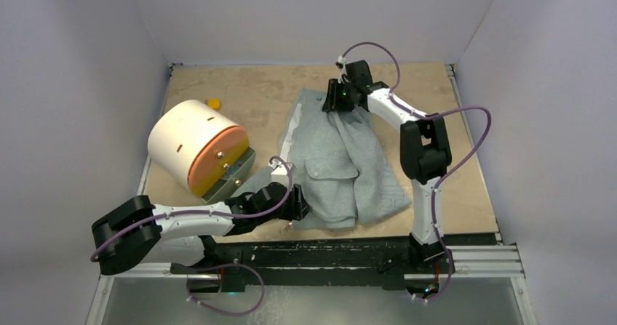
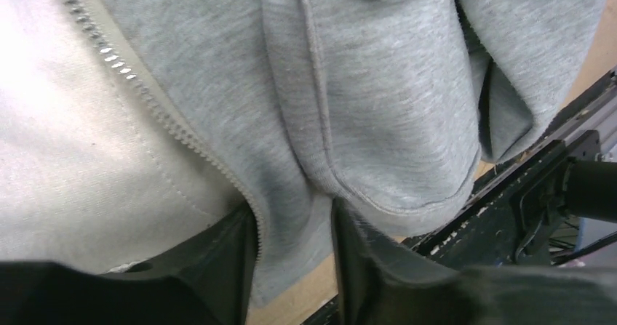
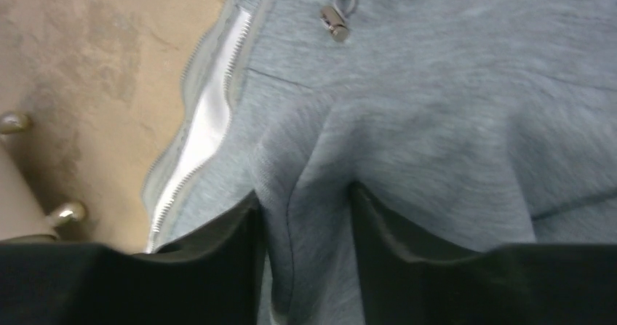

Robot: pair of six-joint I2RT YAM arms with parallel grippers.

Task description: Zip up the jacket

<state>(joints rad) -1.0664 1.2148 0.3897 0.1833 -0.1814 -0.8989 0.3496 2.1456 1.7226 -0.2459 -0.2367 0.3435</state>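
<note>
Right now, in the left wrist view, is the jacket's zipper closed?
No: the zipper teeth line one free edge of the jacket, white lining bare beside them.

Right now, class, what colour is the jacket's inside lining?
The lining is white, on a light grey jacket; clearest in the left wrist view.

The jacket (image 1: 342, 165) is heathered light grey, with white lining (image 2: 65, 143) and pale zipper teeth (image 2: 174, 132). The counter (image 1: 247, 92) is mottled tan. The drum (image 1: 182, 139) at left is white, its face orange.
</note>
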